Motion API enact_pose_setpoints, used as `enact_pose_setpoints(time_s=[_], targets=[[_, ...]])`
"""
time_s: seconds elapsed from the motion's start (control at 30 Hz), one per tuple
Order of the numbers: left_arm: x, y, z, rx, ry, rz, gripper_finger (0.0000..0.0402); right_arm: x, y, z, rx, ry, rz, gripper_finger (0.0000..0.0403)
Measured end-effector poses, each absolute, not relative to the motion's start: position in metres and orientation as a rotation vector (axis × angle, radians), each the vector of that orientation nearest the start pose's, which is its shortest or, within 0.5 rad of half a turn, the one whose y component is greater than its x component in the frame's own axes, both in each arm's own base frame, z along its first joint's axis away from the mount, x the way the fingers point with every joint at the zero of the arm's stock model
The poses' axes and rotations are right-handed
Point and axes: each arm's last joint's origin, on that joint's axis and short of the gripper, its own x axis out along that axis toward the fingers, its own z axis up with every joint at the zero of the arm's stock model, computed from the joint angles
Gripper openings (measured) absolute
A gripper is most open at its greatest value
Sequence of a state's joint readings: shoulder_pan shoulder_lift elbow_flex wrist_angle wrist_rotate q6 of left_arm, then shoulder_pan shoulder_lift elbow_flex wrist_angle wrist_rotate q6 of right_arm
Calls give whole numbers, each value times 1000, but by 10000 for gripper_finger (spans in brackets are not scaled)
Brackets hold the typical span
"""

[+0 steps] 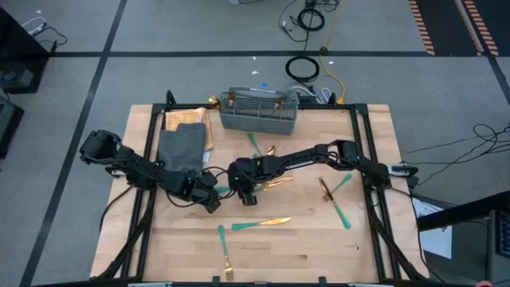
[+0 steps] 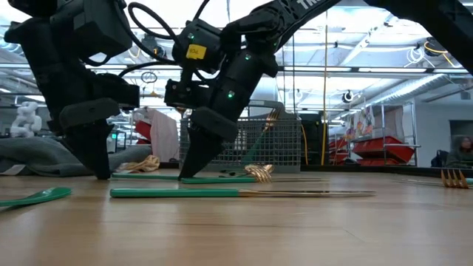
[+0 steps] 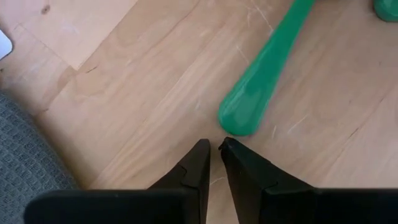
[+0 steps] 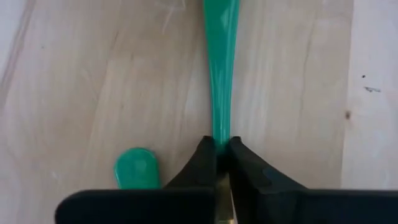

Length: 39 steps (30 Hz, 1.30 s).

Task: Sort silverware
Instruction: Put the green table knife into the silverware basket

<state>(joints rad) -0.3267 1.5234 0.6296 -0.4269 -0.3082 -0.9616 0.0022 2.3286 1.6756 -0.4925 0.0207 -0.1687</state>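
Near the wooden tabletop's (image 1: 319, 247) middle, a teal-handled, gold-headed fork (image 4: 221, 74) is pinched by the right gripper (image 1: 245, 194). Just beside it, the left gripper (image 1: 210, 201) is held narrowly parted, empty. Seven such pieces are counted lying loose.

obstacles: mesh basket (image 1: 257, 111) far edge, cloth (image 1: 180, 148) left, scattered silverware (image 1: 260, 223) mid-table | free: near-right corner of table (image 1: 319, 255)

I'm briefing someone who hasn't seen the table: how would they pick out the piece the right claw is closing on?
Start at the grey mesh basket at the table's far edge and come towards mid-table, where the two arms meet. The right claw is shut on a fork's slim teal handle. Unlike the other silverware, it lies under the claw, its gold head poking out alongside.
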Motion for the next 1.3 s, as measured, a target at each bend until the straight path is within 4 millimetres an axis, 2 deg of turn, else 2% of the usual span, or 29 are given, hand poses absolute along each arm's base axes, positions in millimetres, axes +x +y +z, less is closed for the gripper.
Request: enact_pose_setpoints(time_s=[0.43, 0.8, 1.13, 1.3], targets=[[221, -74, 127, -444, 1099, 526, 58, 465, 7, 139, -216, 1112, 13, 1], [220, -78, 128, -440, 1098, 519, 58, 464, 10, 174, -254, 1011, -32, 0], [221, -77, 128, -436, 1086, 524, 58, 455, 3, 217, -333, 931, -143, 0], [222, -78, 129, -440, 1074, 521, 58, 444, -6, 232, -388, 967, -231, 0]])
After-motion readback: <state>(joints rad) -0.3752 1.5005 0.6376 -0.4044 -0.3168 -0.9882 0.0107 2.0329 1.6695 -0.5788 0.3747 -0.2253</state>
